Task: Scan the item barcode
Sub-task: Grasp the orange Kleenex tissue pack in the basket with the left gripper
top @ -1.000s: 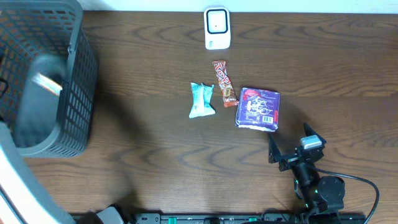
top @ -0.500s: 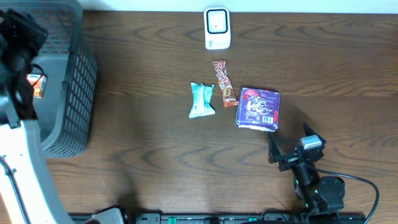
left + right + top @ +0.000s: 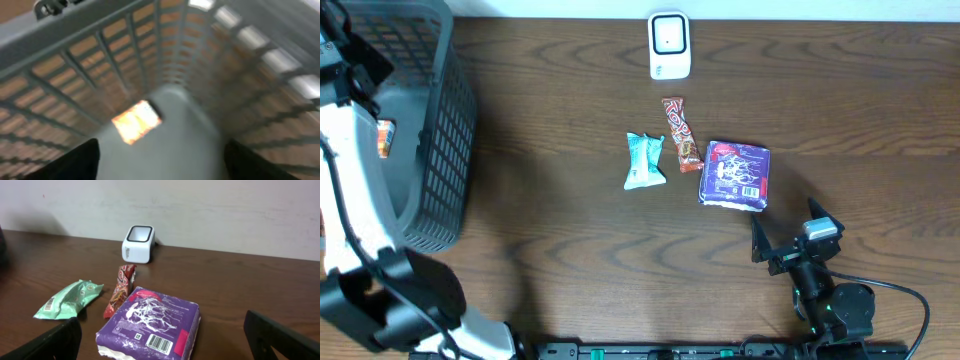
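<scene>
Tabletop (image 3: 570,230) of dark wood fills the overhead view, and we place everything against the white scanner (image 3: 669,45), which stands at the far edge with its window facing up.

Well off to the left of the scanner sits the grey mesh basket (image 3: 445,140), the biggest thing on the table. The left arm (image 3: 355,190) reaches up over the basket's rim, and the left gripper (image 3: 160,150) hangs above it. Its two dark fingertips stand wide apart at the lower corners of the wrist view, with nothing between them, so the jaws are open and empty. Below them a small orange packet (image 3: 136,121) lies flat on the basket floor, near a side wall; it is too blurred for us to read.

The right gripper (image 3: 788,228) is held still above the table on the robot's side of the scanner and to its right, fingers spread wide and clear of everything.

Between that gripper and the scanner lies the purple pack (image 3: 735,174), flat, barcode label up at the edge nearest the gripper. To its left — closer to the scanner's line — lies the green pouch (image 3: 643,160), its barcode showing at one end. The red candy bar (image 3: 681,132) lies between pouch and pack, just on the robot's side of the scanner, one end almost touching the purple pack.
</scene>
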`<state>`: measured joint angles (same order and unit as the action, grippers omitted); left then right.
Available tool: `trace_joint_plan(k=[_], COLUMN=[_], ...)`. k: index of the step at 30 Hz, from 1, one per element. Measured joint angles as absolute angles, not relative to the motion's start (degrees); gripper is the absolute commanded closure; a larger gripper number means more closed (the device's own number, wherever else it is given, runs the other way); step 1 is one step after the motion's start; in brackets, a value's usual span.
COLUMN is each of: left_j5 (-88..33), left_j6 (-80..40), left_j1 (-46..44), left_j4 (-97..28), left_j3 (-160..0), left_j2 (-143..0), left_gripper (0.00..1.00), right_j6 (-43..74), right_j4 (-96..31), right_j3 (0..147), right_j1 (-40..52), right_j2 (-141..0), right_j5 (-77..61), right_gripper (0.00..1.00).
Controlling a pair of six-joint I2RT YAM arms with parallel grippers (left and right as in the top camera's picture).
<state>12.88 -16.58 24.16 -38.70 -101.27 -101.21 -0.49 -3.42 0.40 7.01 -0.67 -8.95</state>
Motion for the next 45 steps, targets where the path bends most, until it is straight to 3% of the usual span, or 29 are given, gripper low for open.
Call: trace_joint_plan(k=[11,26,29,34,45], left_j5=[12.8,4.3,4.1,3.6,6.4], left_j6=[-4.7,6.4,7.2,8.5,9.1], left_j1=[31.5,30.9,30.9,30.9,30.9], left_j4=[-35.3,-29.7,-28.5,-28.0,-31.8], left_j3=[-101.3,-101.3,-101.2,-99.7,-98.8], left_j2=[-115.9,-127.0,-127.1,-127.2,-127.2], left_gripper=[0.19,0.19,0.23,0.38,0.37], right_j6=[-0.5,-0.5,-0.5,-0.5,-0.5], right_j4=[-3.4,-3.4,-3.4,-3.4,-3.4], right_j3=[0.4,0.4,0.4,0.4,0.4], right_j1=[7.0,7.0,7.0,7.0,7.0], right_j2=[-0.7,-0.7,-0.7,-0.7,-0.7], right_j5=[-9.0,-8.9,-9.0,-9.0,-9.0], right_gripper=[0.01,0.01,0.01,0.01,0.01])
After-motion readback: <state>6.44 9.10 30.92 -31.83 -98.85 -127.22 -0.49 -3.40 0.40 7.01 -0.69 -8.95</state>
